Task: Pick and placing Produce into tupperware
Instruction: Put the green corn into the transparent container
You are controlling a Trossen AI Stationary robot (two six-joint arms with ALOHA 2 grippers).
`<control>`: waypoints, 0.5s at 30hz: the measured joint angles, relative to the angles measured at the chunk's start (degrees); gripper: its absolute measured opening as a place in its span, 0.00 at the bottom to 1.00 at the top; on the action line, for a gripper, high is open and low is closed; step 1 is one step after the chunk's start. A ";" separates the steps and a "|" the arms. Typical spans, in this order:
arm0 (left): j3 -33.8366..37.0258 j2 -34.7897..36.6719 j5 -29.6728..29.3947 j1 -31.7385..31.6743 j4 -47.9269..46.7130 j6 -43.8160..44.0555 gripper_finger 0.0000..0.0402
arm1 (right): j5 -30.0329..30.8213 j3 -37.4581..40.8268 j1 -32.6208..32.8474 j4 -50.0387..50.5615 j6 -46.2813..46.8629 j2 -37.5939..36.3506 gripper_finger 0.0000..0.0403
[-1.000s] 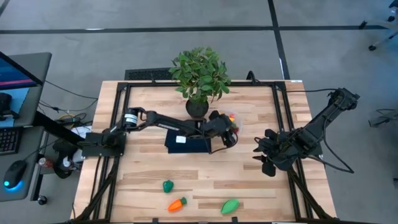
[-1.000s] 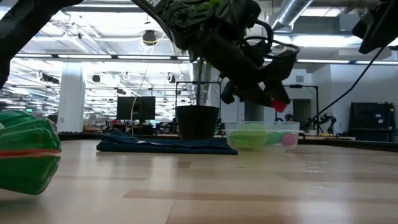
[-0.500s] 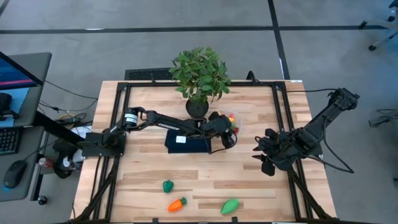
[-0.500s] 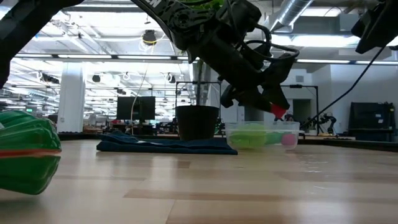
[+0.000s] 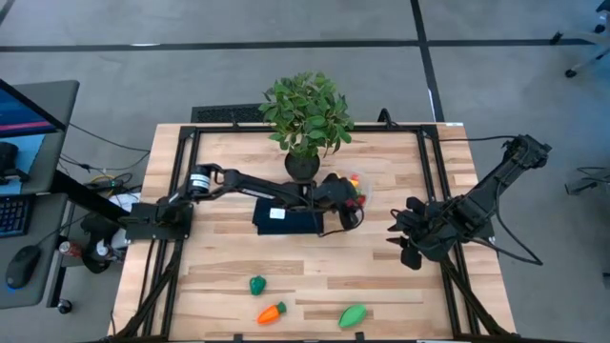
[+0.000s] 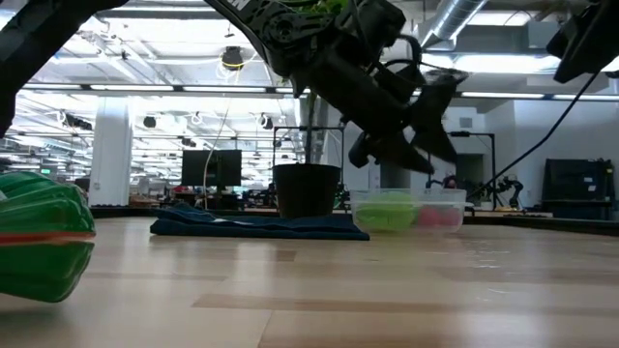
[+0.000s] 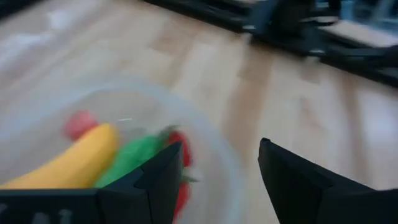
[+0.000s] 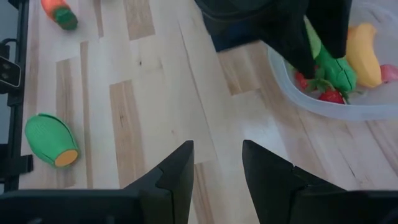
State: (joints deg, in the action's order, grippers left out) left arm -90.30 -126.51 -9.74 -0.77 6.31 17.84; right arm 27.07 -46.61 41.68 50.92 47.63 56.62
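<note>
The left gripper hangs just above the small round clear plastic tupperware, its 2 dark fingers parted and holding nothing. Directly below it, inside the container, lie a yellow toy banana, a green toy piece and small red berries. Just beside the gripper, toward its own arm, sits the dark blue rectangle with a white label, and beyond that the leafy green potted plant. Well apart from it, near the table's front edge, lie 3 loose pieces: a small dark green toy vegetable, an orange toy carrot with green top and a light green oval toy fruit. The right gripper waits partly open, empty, off to the side of the tupperware over the wooden table.
</note>
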 joint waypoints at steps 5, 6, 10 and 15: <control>-0.66 2.62 16.34 0.11 -3.67 -1.87 0.49 | -0.03 0.00 1.80 -0.04 -0.04 -0.01 0.32; -0.66 3.67 19.33 0.12 -6.17 -2.92 0.49 | -0.04 0.00 2.18 -0.01 -0.04 0.00 0.32; -0.66 8.15 27.89 0.54 -16.78 -8.48 0.49 | -0.02 0.00 2.90 0.47 -0.06 -0.01 0.32; -0.66 14.92 32.22 1.85 -32.41 -15.09 0.49 | -0.08 0.00 2.81 0.94 -0.08 -0.02 0.32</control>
State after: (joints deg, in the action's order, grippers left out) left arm -90.96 -111.59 22.48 1.08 -26.10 2.75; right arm 26.99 -46.61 44.49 51.86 47.55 56.60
